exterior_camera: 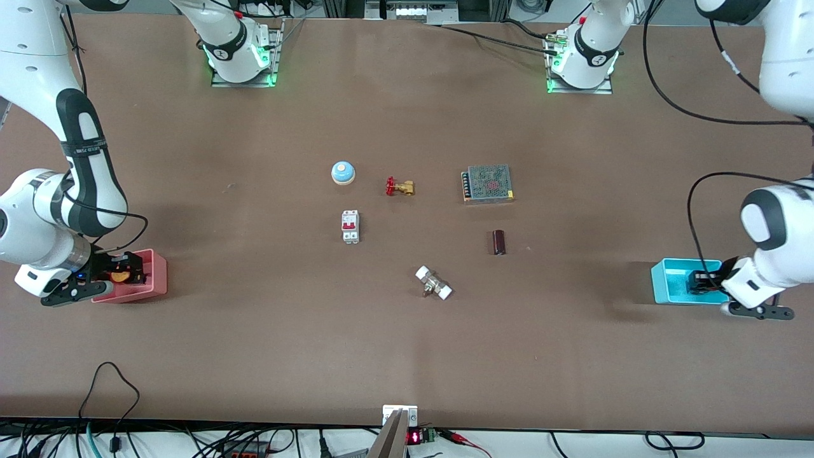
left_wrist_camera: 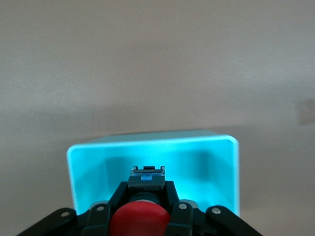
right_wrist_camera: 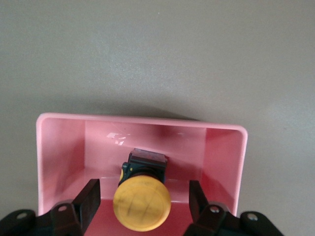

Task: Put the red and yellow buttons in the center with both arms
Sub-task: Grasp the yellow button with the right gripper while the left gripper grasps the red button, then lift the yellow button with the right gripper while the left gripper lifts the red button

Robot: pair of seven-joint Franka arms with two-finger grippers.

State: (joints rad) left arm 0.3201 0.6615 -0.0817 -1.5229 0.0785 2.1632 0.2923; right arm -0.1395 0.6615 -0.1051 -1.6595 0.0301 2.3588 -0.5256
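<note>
Two buttons remain in their bins: the red button (left_wrist_camera: pixel 136 220) sits clamped between the left hand's (left_wrist_camera: pixel 146 192) fingers inside the cyan bin (left_wrist_camera: pixel 229 162), while the yellow button (right_wrist_camera: pixel 141 197) lies between the right hand's (right_wrist_camera: pixel 141 199) spread, untouching fingers in the pink bin (right_wrist_camera: pixel 59 142). Neither has reached the table's (exterior_camera: pixel 407 331) center, so both the carries and the placements are left.

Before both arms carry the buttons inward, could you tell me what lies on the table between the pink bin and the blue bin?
In the front view, between the pink bin and blue bin lie a white-ended fitting, a dark brown cylinder, a white breaker, a brass valve, a blue-topped button and a metal power supply; the rest is bare tabletop.
</note>
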